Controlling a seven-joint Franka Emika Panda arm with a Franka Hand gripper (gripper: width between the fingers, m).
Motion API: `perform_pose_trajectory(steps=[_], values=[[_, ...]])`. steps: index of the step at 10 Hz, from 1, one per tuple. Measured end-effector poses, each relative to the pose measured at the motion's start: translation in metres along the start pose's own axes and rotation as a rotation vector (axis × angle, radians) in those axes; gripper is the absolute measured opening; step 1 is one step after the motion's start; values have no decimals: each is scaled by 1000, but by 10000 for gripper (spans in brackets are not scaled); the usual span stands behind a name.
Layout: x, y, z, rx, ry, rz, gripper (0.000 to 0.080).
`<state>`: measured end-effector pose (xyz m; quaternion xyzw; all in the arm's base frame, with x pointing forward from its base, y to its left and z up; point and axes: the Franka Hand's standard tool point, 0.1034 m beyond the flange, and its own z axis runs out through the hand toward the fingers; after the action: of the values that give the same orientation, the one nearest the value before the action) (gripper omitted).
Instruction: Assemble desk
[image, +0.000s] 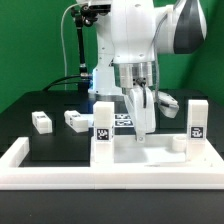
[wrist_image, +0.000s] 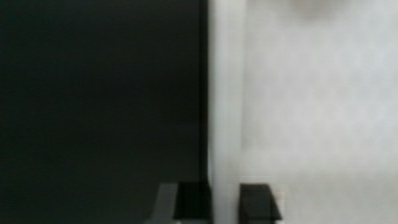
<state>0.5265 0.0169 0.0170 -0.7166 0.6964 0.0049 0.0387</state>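
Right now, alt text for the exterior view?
A white robot arm's gripper hangs low over a white tabletop panel on a black table, behind a low white barrier wall. Two tagged legs stand upright there; two more legs lie loose toward the exterior view's left.

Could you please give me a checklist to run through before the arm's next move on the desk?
1. Gripper holding anything: fingertips straddle a white edge in the wrist view; cannot tell.
2. Upright leg at the exterior view's left standing straight: ok.
3. Upright leg at the exterior view's right standing straight: ok.
4. Two loose legs lying apart, clear of the gripper: ok.
5. Tabletop seated against the barrier wall: cannot tell.
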Motion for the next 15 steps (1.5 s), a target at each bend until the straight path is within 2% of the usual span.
perform_pose_trajectory(steps=[2, 4, 5, 9, 11, 12, 13, 15], values=[[17, 11, -3, 6, 17, -162, 57], [51, 23, -8, 27, 54, -414, 57], [60, 25, -6, 28, 70, -556, 57], [63, 23, -6, 21, 82, -839, 57], [85, 6, -12, 37, 104, -1093, 57], [83, 2, -11, 40, 110, -1159, 57], [73, 1, -10, 37, 111, -1192, 57], [77, 0, -10, 15, 122, -1403, 57]])
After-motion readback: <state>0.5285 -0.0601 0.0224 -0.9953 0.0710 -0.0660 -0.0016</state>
